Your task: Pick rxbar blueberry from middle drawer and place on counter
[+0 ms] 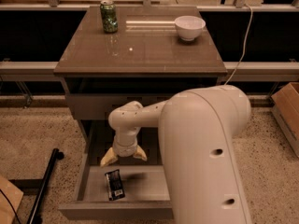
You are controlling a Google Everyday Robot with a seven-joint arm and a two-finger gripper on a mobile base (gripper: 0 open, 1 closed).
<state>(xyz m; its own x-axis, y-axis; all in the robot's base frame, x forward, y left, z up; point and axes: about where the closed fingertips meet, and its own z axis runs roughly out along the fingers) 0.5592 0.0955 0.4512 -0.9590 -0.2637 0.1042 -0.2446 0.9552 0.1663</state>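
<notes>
The rxbar blueberry (114, 184), a small dark bar with pale marks, lies flat on the pale floor of the open middle drawer (149, 185), towards its front left. My gripper (124, 156) hangs over the drawer just behind and slightly right of the bar, its two yellowish fingers spread apart and empty. It is above the bar and not touching it. The counter (149, 48) is the glossy brown top of the cabinet above.
A green can (109, 16) stands at the counter's back left and a white bowl (189, 27) at its back right. My large white arm (205, 157) covers the drawer's right side. A black pole (44, 185) lies on the floor at left, a cardboard box (287, 108) at right.
</notes>
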